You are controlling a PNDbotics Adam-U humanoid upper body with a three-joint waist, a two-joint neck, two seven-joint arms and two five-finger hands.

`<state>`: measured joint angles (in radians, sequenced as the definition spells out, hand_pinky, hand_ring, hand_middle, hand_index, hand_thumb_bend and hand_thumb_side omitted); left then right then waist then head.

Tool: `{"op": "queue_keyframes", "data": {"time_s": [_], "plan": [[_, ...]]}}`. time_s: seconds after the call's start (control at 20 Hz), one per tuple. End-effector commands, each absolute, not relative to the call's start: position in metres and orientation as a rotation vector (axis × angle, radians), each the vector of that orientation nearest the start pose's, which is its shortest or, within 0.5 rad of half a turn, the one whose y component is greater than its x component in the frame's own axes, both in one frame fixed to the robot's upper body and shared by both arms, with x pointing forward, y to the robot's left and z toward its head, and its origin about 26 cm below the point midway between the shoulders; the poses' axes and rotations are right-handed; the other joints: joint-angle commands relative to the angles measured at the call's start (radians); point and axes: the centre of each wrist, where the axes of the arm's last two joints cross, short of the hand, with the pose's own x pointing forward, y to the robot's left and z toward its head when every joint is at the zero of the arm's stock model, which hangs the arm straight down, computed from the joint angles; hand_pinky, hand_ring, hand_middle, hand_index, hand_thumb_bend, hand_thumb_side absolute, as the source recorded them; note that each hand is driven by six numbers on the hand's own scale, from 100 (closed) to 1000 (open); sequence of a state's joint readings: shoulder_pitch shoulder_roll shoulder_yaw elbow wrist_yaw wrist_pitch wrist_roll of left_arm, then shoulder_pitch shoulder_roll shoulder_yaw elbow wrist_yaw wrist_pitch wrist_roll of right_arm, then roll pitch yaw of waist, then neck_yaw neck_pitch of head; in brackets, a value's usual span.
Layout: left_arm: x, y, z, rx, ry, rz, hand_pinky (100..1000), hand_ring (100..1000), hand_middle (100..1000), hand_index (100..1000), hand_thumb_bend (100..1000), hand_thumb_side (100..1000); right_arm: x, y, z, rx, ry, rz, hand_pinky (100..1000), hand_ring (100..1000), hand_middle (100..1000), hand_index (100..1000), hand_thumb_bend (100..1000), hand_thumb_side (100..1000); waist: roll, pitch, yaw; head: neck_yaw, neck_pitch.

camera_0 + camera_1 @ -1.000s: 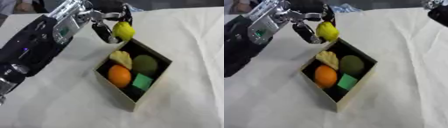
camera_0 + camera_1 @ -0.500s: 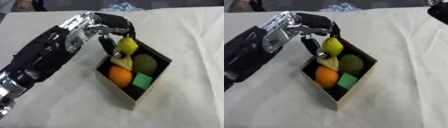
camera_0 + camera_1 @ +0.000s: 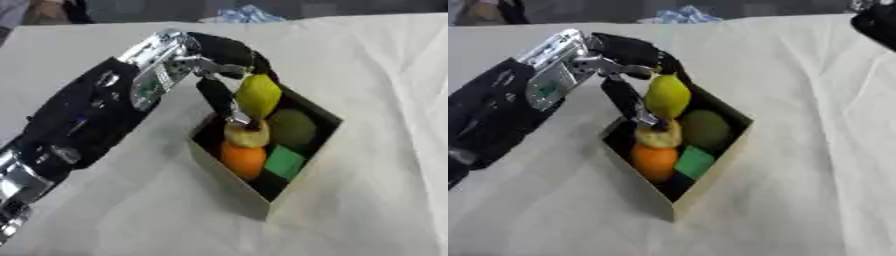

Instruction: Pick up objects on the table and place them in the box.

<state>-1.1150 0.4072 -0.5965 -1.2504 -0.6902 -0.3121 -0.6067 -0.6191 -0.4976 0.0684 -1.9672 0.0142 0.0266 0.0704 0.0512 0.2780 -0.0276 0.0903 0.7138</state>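
Left hand [image 3: 229,75] comes in from the lower left on a black and silver arm, fingers and thumb curled round a yellow lemon-shaped fruit [image 3: 259,96]. Fruit hangs upright, directly over the far-left part of the box [image 3: 229,182], its lower end just above the things inside; whether it touches them is hard to tell, the view is soft there. One dark finger [image 3: 217,99] runs down the left side of the fruit toward the box interior.

Box is a shallow open cardboard tray, turned diamond-wise on the white cloth-covered table [image 3: 376,80], near corner pointing toward the camera. Inside: pale yellow ridged piece [image 3: 246,135] just below the held fruit, orange round fruit [image 3: 242,158] in front of it and touching it, dull green round fruit [image 3: 292,128] at the right side, bright green block [image 3: 283,163] near the front right, beside the orange one.

Right hand [image 3: 877,22] shows only as a dark shape at the upper right corner of the right eye view, well apart from the box; cannot tell its finger state.

Crumpled bluish thing [image 3: 243,14] lies at the far edge of the table.
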Motion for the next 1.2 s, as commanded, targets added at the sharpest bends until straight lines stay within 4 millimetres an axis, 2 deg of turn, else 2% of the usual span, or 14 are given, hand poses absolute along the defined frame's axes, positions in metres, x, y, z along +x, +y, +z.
{"op": "queue_keyframes", "data": {"time_s": [0.05,0.15,0.3,0.4,0.6,0.65,0.7,0.8,0.85,1.0,1.2], "plan": [[0.425,0.122,0.285,-0.867,1.964,2.636,861,863,857,966,749,772,0.31,-0.238,0.304,-0.24,-2.491,0.739,917,906,669,745,100,401,-0.002,-0.025,0.002,-0.003,0.004],[0.417,0.125,0.297,-0.886,1.999,2.561,860,863,859,969,747,773,0.31,-0.238,0.304,-0.242,-2.494,0.739,917,906,670,745,100,398,-0.001,-0.027,0.004,-0.008,0.006],[0.407,0.127,0.308,-0.883,2.018,2.512,864,868,872,974,795,802,0.309,-0.238,0.304,-0.243,-2.497,0.736,917,905,670,745,100,396,-0.001,-0.028,0.005,-0.009,0.009],[0.403,0.127,0.311,-0.869,2.026,2.509,862,864,869,971,811,813,0.309,-0.237,0.304,-0.24,-2.501,0.732,916,905,670,745,100,394,-0.002,-0.029,0.004,-0.008,0.011],[0.402,0.126,0.311,-0.847,2.059,2.511,853,856,860,967,785,810,0.309,-0.237,0.305,-0.242,-2.504,0.729,916,905,671,745,100,392,-0.005,-0.03,0.001,-0.007,0.011],[0.401,0.127,0.312,-0.85,2.074,2.502,849,851,855,965,761,799,0.309,-0.237,0.305,-0.243,-2.504,0.728,916,905,671,745,100,392,-0.005,-0.03,0.002,-0.008,0.012],[0.4,0.129,0.313,-0.86,2.097,2.485,839,841,844,956,682,770,0.309,-0.237,0.305,-0.244,-2.504,0.727,916,905,671,745,100,392,-0.004,-0.03,0.003,-0.01,0.012],[0.398,0.136,0.317,-0.902,2.166,2.43,834,834,838,950,652,764,0.308,-0.236,0.305,-0.241,-2.507,0.727,916,905,671,745,100,391,-0.004,-0.031,0.005,-0.012,0.012],[0.398,0.142,0.319,-0.937,2.222,2.388,818,811,815,922,565,748,0.308,-0.236,0.305,-0.238,-2.511,0.727,916,905,672,745,100,387,-0.004,-0.031,0.007,-0.014,0.012],[0.391,0.179,0.326,-1.111,2.56,2.079,799,763,774,853,401,682,0.308,-0.234,0.308,-0.238,-2.529,0.724,915,904,674,747,100,375,-0.005,-0.029,0.011,-0.021,0.011],[0.373,0.234,0.326,-1.241,3.113,1.352,769,701,730,791,279,627,0.308,-0.232,0.31,-0.247,-2.542,0.718,915,908,680,751,100,377,-0.011,-0.023,0.019,-0.037,0.004]]}}
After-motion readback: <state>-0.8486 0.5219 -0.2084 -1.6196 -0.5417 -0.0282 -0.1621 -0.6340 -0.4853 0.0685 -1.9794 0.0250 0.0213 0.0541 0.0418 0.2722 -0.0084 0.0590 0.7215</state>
